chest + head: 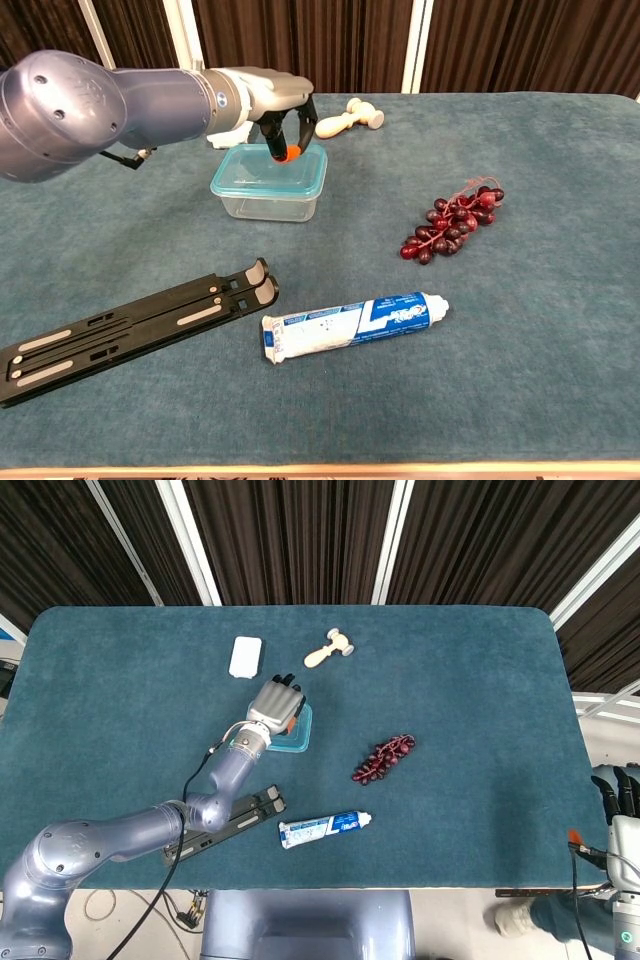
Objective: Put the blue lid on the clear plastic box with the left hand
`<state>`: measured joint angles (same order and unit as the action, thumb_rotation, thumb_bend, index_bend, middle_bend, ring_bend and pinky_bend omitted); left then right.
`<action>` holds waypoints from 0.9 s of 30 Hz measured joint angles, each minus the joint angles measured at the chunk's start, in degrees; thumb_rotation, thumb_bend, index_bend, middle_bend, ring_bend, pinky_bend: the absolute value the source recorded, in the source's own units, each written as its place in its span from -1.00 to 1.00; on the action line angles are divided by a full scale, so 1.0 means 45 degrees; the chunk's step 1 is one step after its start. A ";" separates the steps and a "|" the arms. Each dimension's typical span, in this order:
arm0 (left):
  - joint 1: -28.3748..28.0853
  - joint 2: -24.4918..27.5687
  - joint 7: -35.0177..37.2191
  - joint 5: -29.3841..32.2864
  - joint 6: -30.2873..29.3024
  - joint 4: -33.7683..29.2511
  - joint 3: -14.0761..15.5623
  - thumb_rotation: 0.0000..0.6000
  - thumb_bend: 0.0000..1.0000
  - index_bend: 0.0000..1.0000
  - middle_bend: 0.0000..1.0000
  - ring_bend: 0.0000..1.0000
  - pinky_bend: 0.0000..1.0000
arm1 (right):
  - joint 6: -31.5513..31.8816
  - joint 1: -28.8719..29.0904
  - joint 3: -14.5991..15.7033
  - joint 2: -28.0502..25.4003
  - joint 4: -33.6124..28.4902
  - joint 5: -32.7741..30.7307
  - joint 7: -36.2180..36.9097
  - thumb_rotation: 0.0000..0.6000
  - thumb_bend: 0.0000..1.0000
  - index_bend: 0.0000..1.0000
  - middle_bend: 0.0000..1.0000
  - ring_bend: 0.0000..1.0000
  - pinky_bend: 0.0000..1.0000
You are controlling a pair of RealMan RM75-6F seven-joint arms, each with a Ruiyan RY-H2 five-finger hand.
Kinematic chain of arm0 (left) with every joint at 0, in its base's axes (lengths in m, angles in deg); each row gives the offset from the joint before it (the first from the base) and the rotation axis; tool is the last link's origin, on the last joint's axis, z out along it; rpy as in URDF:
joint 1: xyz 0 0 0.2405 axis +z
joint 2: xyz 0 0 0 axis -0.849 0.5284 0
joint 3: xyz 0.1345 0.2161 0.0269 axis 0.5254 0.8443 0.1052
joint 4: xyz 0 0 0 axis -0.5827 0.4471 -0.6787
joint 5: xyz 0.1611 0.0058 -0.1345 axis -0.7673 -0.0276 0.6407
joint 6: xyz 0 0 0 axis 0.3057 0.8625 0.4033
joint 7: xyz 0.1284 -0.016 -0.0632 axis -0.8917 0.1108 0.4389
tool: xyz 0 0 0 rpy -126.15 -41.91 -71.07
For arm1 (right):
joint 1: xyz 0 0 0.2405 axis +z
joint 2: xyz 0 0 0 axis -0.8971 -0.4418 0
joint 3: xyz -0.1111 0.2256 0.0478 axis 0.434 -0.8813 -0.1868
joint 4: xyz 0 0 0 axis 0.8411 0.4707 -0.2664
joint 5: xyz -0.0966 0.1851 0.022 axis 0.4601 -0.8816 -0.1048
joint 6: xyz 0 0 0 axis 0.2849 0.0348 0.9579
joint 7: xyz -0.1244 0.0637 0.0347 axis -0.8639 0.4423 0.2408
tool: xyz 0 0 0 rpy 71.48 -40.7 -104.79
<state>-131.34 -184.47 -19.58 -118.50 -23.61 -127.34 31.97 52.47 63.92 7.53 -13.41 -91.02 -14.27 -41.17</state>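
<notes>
The clear plastic box (268, 207) stands left of the table's middle with the blue lid (258, 172) lying on top of it. My left hand (281, 101) hovers over the lid's far right part, fingers partly closed and pointing mostly forward. One orange-tipped fingertip (290, 152) touches the lid. In the head view the left hand (277, 702) hides most of the box (297, 737). My right hand (621, 798) shows only in the head view, off the table at the lower right, fingers straight and holding nothing.
Red grapes (451, 219) lie right of the box. A toothpaste tube (352, 324) and a black folding stand (132, 328) lie near the front edge. A wooden mallet (351, 118) and a small white case (245, 656) sit behind the box.
</notes>
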 measured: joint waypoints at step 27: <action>0.0211 -0.0519 0.0186 -0.1038 -0.0397 0.0978 -0.0327 1.00 0.12 0.39 0.05 -0.57 -0.55 | -0.0110 0.0008 -0.0015 -0.0052 -0.0116 -0.0170 -0.0031 1.00 -0.42 -0.67 -0.92 -0.95 -1.00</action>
<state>-130.39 -186.81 -18.74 -123.18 -25.40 -122.94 30.50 51.98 63.96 7.47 -13.64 -91.54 -15.03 -41.31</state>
